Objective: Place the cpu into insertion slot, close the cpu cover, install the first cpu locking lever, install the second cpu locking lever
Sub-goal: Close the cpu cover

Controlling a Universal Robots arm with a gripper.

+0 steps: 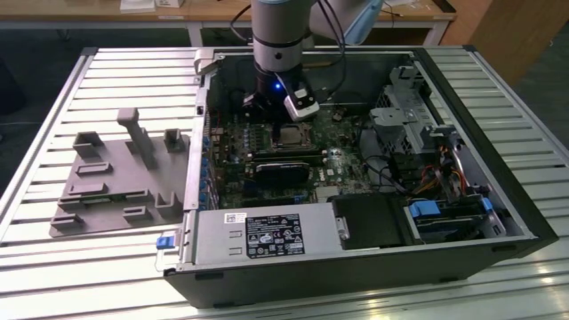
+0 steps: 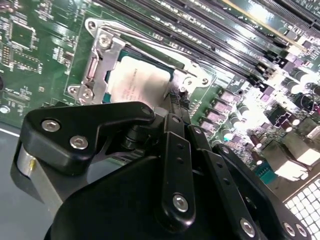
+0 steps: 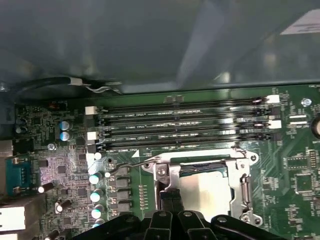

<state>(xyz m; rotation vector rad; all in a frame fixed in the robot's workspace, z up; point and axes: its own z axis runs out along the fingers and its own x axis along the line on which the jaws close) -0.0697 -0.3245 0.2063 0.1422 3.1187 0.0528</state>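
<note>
Second wrist view: the end effector (image 2: 175, 104) hangs closed, holding nothing, at one edge of the cpu cover (image 2: 100, 60). Whether its tips touch the frame or sit just above it cannot be told. The cpu (image 2: 137, 82) lies flat in the insertion slot (image 3: 197, 169) of the green motherboard (image 3: 300, 185). Its dull metal top shows through the cover's window, and the cover lies down over its edges. A wire lever (image 3: 125, 167) runs along one side of the socket, its hooked end standing out near the memory slots (image 3: 180, 122); whether it is latched cannot be told.

By the look of it, the cpu is light, stiff and smooth-topped, with a fragile underside, and is best held by opposite edges. Framed as it is, only its top can be reached. The cover appears to be thin, rigid sheet metal on a hinge, better pressed than pinched. The lever looks springy and is best taken at its hooked end.

In the exterior view, the open case (image 1: 502, 170) on the slatted desk (image 1: 89, 280) holds the motherboard, a power supply (image 1: 258, 237) and cabling. A grey holder (image 1: 106, 193) lies beside the case.
</note>
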